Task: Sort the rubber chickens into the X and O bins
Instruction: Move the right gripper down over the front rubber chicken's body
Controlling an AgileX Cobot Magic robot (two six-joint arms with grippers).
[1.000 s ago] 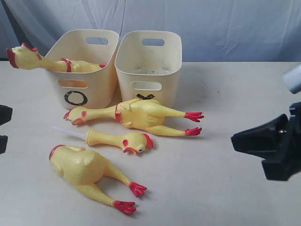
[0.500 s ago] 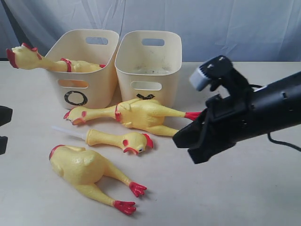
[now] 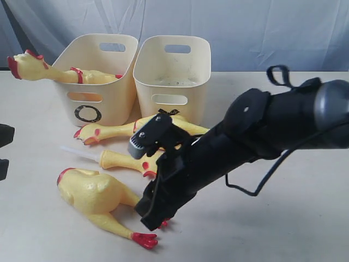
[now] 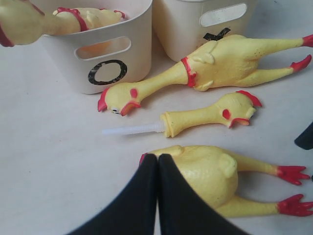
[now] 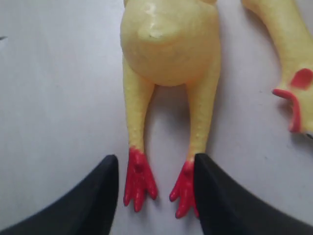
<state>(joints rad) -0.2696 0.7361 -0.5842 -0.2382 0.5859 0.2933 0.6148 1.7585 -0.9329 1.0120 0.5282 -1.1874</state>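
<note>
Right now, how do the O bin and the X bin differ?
The O bin holds a rubber chicken whose head and neck hang out over its rim; no chicken shows inside the X bin. The O mark is in full view; the X mark is mostly hidden by another chicken lying in front. Both are cream tubs with slot handles, side by side.

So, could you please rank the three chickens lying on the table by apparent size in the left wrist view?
1. Long chicken: longest.
2. Front chicken: bulkier, shorter; nearest the camera and partly hidden by the left gripper, so its rank against the first is unsure.
3. Slim chicken: clearly smallest.
</note>
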